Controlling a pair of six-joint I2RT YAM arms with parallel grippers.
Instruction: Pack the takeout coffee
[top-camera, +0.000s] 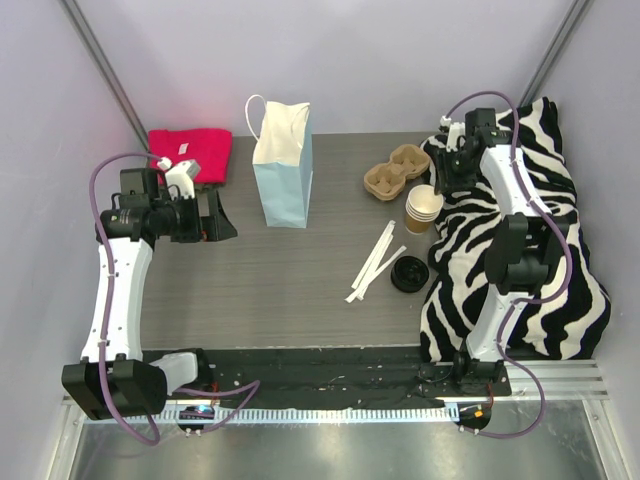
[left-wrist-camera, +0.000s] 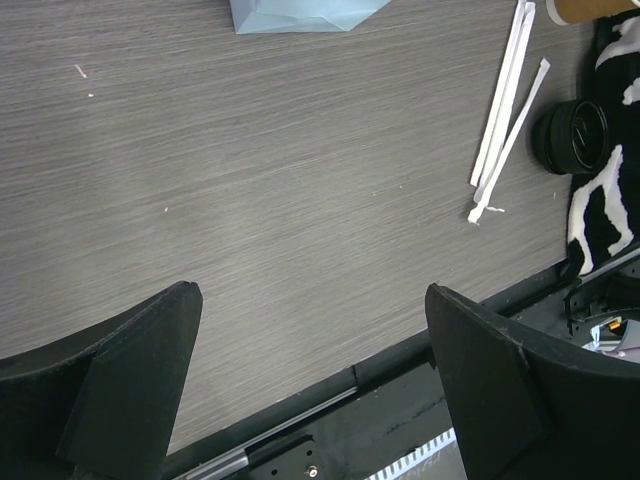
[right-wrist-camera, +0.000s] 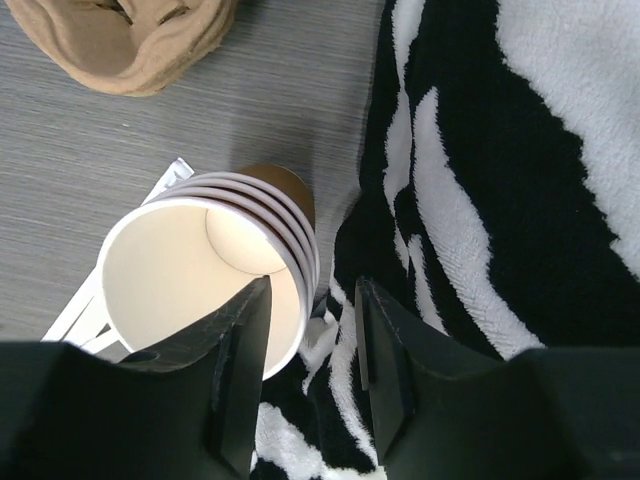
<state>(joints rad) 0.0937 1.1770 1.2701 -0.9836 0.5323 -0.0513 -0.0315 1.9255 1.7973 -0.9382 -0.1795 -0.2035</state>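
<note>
Pretty much nothing's getting packed yet: the stack of tan kraft-paper cups (top-camera: 424, 208) is sitting lidless at about 3 o'clock on the grey counter (top-camera: 300, 285), right against the zebra-print cloth (top-camera: 520, 270). Its stacked round black plastic lids are lying at its 6 o'clock, and the brown moulded-pulp carrier (top-camera: 397, 172) is looking empty at its 11. At 12 the light blue paper bag (top-camera: 283, 165) is standing, insides hidden. Over the stack's rim the right pincer (right-wrist-camera: 312, 290) is hovering, fingers slightly apart, gripping nothing. At 9 o'clock the left pincer (left-wrist-camera: 310, 300) is hanging wide apart, angled across bare counter.

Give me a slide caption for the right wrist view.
Right gripper open over the rim of the stacked paper cups, zebra-print cloth alongside.
</note>
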